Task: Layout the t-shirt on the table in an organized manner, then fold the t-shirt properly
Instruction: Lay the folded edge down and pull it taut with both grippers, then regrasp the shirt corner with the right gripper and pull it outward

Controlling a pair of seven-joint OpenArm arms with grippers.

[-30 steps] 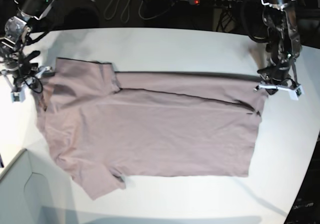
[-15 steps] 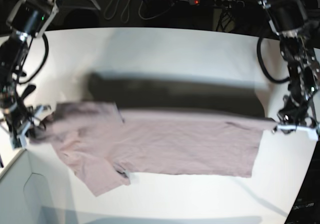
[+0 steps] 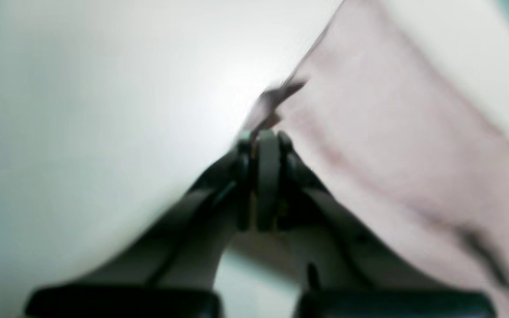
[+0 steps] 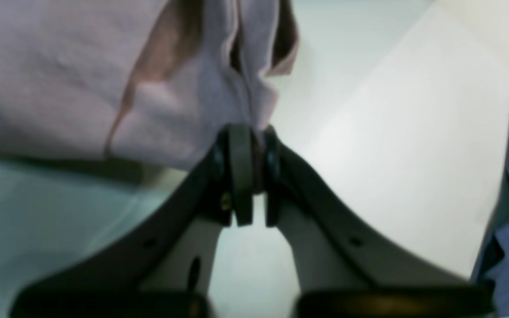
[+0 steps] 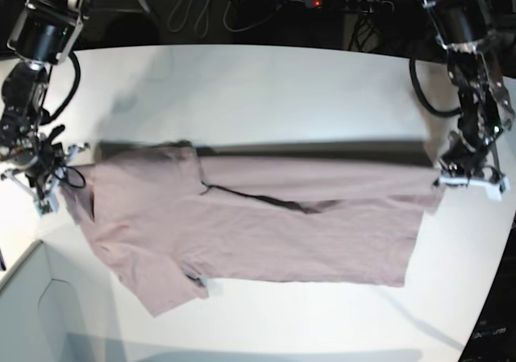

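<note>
One large, smooth, matte white table with a curved edge fills most of the base view. On it lies the plain dusty mauve-pink cloth t-shirt, spread wide across the middle, with the sleeves toward that view's left and the hem toward its right. The far long edge of the shirt is raised above the table and stretched between the two arms, and it throws a dark shadow band on the white surface behind it; the near part rests flat. A short dark fold runs near the middle of the cloth.

The left pincer, at the right of the base view, is closed on the hem corner of the shirt; in the left wrist view its black fingers are pressed together with a bit of cloth between the tips. The right pincer, at the left of the base view, is closed too, and the right wrist view shows bunched pink cloth pinched between its fingers.

A pale grey box corner stands at the lower left of the base view.
</note>
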